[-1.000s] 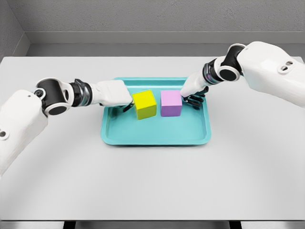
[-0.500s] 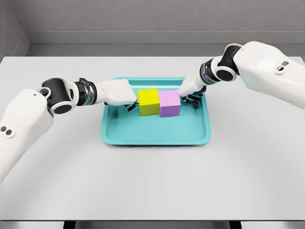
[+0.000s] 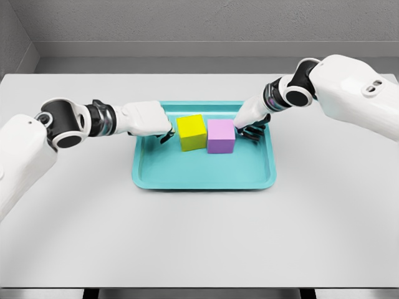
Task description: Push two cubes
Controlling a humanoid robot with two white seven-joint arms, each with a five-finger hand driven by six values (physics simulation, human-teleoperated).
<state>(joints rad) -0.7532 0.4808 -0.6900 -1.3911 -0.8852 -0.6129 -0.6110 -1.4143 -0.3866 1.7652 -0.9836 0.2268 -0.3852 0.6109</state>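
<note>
Head view of my workspace. A teal tray (image 3: 204, 177) lies flat on the grey bench (image 3: 199, 237), towards the far half of its surface. Inside the tray, in its rear part, stand two cubes side by side: the yellow cube (image 3: 191, 132) to the left and the purple cube (image 3: 221, 136) to the right, their facing sides touching or very nearly so. The yellow cube is turned slightly relative to the tray's edges; the purple cube sits roughly square to them.

My left robot hand (image 3: 163, 131) reaches in over the tray's left rim, its dark fingers curled downward and holding nothing. It sits just beside the yellow cube's left face; whether it touches the cube cannot be told. My right robot hand (image 3: 252, 131) comes in over the tray's rear right corner, fingers likewise curled and grasping nothing, the fingertips (image 3: 244, 133) close against the purple cube's right face. Contact there appears likely but is not clearly resolved. Both forearms are extended low over the bench, converging on the cubes from opposite sides.
</note>
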